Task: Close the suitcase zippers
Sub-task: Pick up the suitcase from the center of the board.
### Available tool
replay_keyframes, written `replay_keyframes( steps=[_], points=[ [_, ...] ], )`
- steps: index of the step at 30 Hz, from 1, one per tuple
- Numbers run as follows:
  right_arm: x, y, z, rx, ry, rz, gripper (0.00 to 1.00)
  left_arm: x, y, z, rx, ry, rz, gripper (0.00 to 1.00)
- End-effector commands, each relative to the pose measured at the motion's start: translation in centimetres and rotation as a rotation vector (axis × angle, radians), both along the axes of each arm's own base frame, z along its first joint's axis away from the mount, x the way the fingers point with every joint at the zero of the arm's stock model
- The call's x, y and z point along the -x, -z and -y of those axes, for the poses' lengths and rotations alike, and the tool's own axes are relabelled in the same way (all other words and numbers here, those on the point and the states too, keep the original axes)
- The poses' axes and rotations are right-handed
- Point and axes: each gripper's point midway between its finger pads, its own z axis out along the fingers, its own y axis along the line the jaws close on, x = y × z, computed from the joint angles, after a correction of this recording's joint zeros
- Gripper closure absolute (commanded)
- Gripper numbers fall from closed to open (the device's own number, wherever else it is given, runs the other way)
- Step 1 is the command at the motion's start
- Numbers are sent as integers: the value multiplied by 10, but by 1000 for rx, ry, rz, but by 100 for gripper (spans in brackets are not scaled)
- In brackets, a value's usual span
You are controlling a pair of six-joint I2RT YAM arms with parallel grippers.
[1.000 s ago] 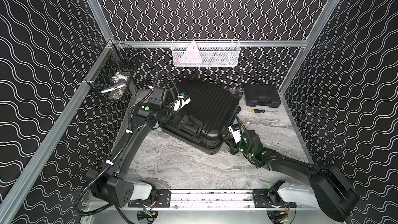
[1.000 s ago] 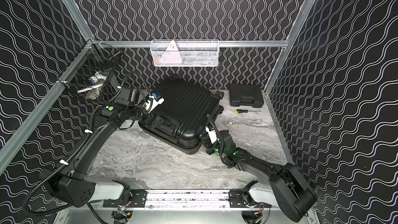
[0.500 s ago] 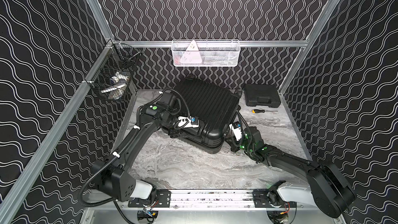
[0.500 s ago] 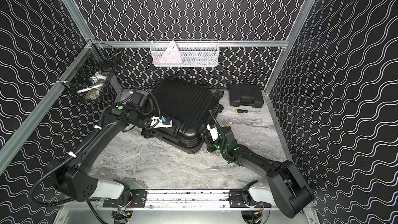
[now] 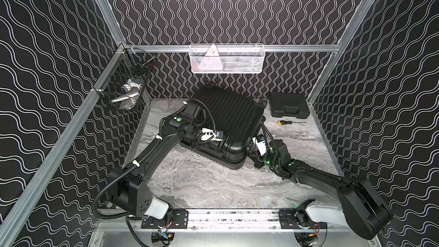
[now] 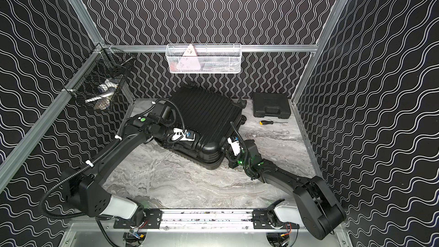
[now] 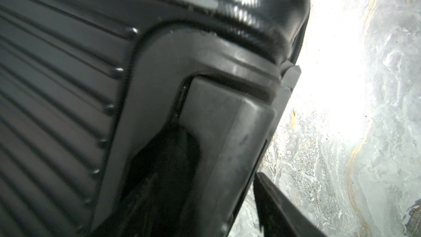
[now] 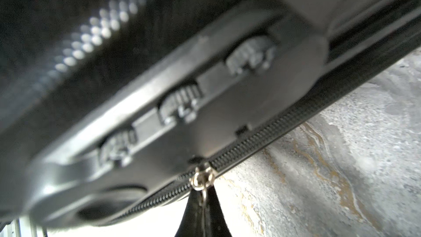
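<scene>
The black ribbed suitcase [image 5: 232, 115] [image 6: 204, 110] lies flat on the marble table, shells together. My left gripper [image 5: 217, 142] [image 6: 188, 139] sits at its near-left side, jaws astride the top handle [image 7: 227, 133]. One finger [image 7: 284, 213] shows close beside the handle's edge, and the frames do not show whether it touches. My right gripper [image 8: 202, 193] [image 5: 256, 161] is at the near-right corner, shut on a silvery zipper pull [image 8: 201, 178]. The black zipper band [image 8: 273, 133] runs along under the lock wheels [image 8: 180, 108].
A flat black tool case [image 5: 288, 108] lies at the back right, a screwdriver [image 5: 285, 122] in front of it. A white wire basket [image 5: 225, 59] hangs on the back wall and a black wire basket [image 5: 126, 91] on the left wall.
My left arm swung from the suitcase's far-left edge to its near-left side, and its jaws narrowed around the handle. The right gripper stayed shut at the near-right corner, shifting only slightly.
</scene>
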Motion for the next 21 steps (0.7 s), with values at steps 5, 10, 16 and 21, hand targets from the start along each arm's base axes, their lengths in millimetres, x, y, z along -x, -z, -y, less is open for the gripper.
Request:
replay_keyframes(
  steps=[5, 10, 16, 21],
  points=[
    [-1, -12, -6, -17, -45, 58, 100, -1, 0, 5, -16, 15, -30, 48],
    [3, -12, -3, 7, -58, 70, 100, -10, -1, 7, -6, -58, -11, 55],
    [9, -13, 1, 24, -63, 71, 100, -14, -6, 7, 16, -108, 6, 62],
    [15, -15, 3, 24, -75, 90, 100, -21, -9, 5, 34, -192, 6, 66]
  ],
)
